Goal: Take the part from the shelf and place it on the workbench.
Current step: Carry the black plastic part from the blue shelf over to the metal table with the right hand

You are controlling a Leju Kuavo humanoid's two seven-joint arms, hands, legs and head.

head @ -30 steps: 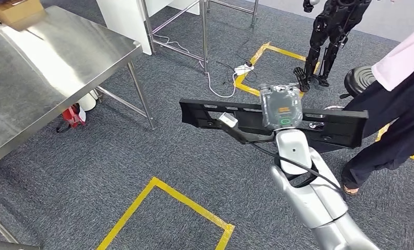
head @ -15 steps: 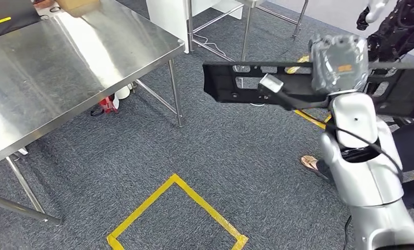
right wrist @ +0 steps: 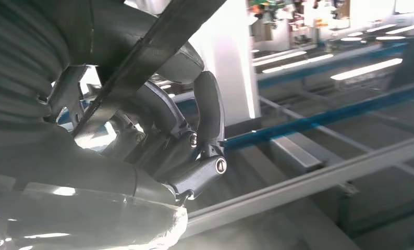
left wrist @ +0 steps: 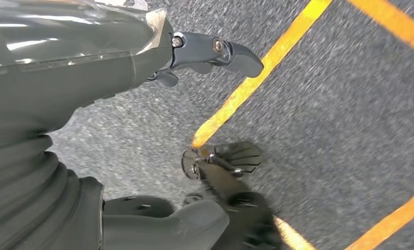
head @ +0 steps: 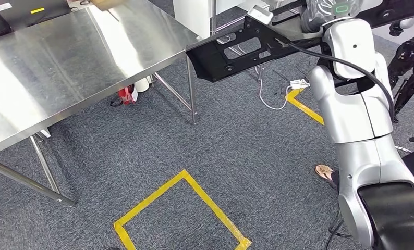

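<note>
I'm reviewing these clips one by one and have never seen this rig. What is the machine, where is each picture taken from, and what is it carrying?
It is a two-legged humanoid robot with silver arms. The wide picture looks down from its head. Its right hand holds up a long black part, near the corner of a steel workbench, on whose far edge some items lie, too cropped to name. The right wrist picture, taken just behind that hand, shows dark fingers wrapped around the part's edge. The left wrist picture looks at grey carpet with yellow tape; the left hand hangs there holding nothing.
</note>
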